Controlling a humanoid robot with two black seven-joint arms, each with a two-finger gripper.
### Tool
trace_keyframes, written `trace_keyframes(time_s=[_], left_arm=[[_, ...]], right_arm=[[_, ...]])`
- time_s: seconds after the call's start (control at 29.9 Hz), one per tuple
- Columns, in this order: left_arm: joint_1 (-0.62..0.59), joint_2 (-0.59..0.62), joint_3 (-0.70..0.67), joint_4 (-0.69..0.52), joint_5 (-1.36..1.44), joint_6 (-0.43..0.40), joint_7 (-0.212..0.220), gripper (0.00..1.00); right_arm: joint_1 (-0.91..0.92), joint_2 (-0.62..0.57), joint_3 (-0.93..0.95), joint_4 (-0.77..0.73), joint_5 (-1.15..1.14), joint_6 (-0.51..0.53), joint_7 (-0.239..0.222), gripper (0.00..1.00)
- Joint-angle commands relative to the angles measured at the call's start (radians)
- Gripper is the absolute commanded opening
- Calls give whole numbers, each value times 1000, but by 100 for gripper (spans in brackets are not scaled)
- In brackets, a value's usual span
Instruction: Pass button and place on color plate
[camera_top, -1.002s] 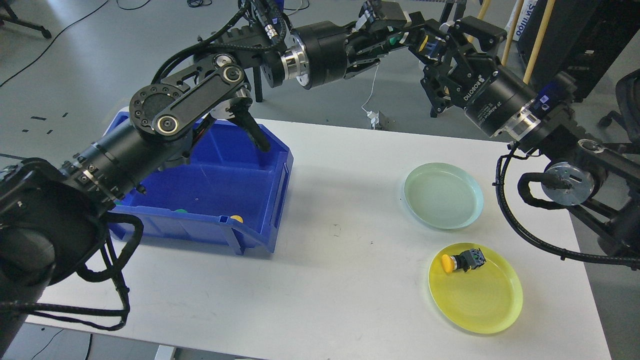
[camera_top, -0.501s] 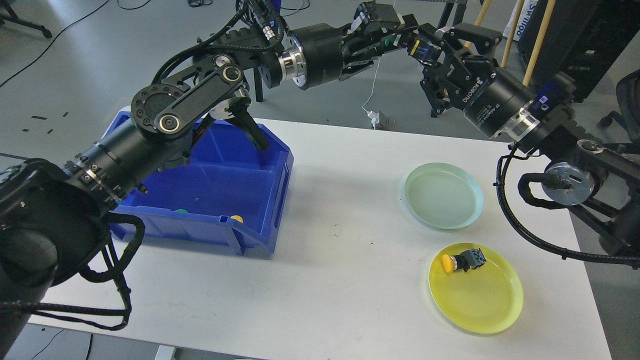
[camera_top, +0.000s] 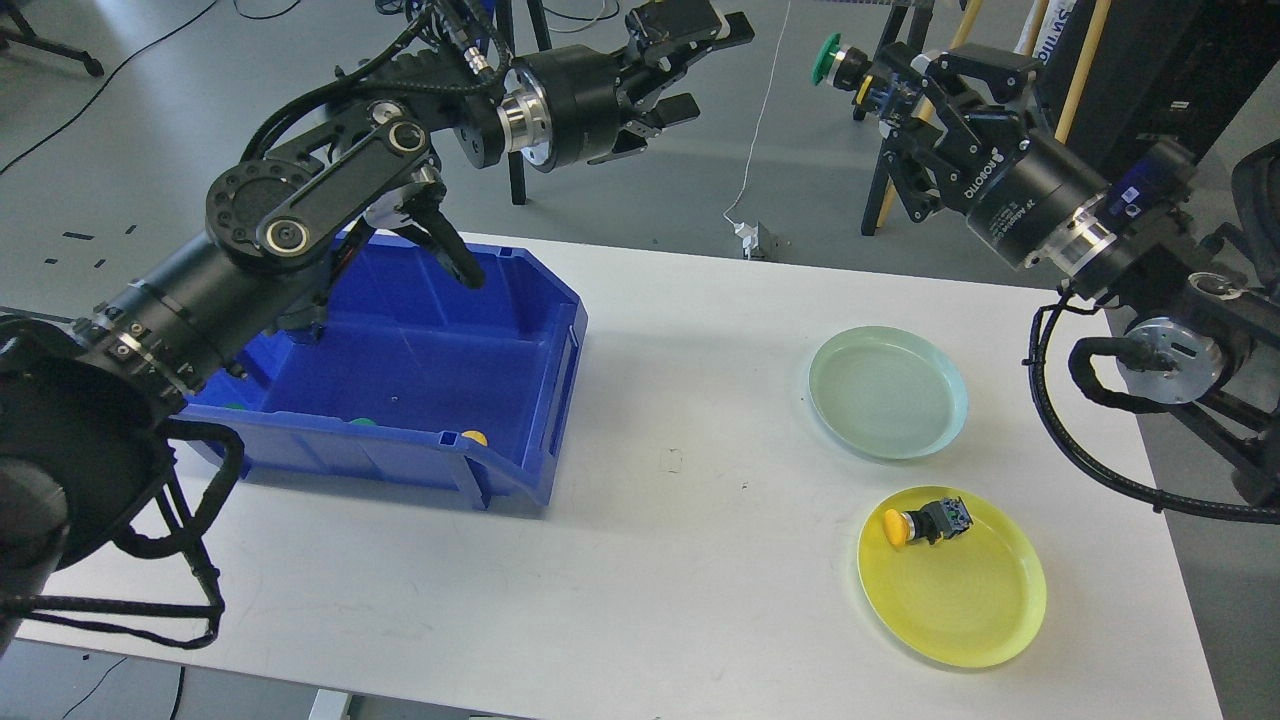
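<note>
Table (camera_top: 680, 560): white top; carries bin, two plates.
Left arm (camera_top: 250, 260): black, enters from left edge, reaches up over the bin toward top centre.
Right arm (camera_top: 1120, 260): black, enters from right edge, angled up-left above table's far right corner.
Bin (camera_top: 440, 340): blue, on table's left half; small green and yellow bits show along its near wall.
Green plate (camera_top: 888, 392): pale green, right half of table, far of the yellow plate; nothing on it.
Yellow plate (camera_top: 952, 580): near right of table, just beside green plate.
Left claw (camera_top: 700, 70): fingers apart, nothing between them; up high over floor, well apart from right claw.
Right claw (camera_top: 880, 85): clamped on green button, above floor beyond table's far edge.
Yellow button (camera_top: 925, 522): yellow cap, black body w/ blue-green end; lies on its side on yellow plate, far-left part.
Green button (camera_top: 838, 62): green cap points left, sticks out of right claw tip; held in air, well apart from both plates.
</note>
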Motion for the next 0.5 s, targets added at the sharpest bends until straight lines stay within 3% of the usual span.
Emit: trace_keyframes(time_s=[0.0, 0.17, 0.47], left_arm=[[3, 47, 7, 0, 6, 0, 0, 99], [5, 102, 7, -8, 6, 0, -3, 99], [5, 105, -28, -8, 5, 0, -11, 99]], right_arm=[[-31, -8, -13, -25, -35, -1, -20, 6], [-123, -60, -102, -90, -82, -9, -14, 7], [-192, -38, -243, -312, -90, -17, -12, 7]])
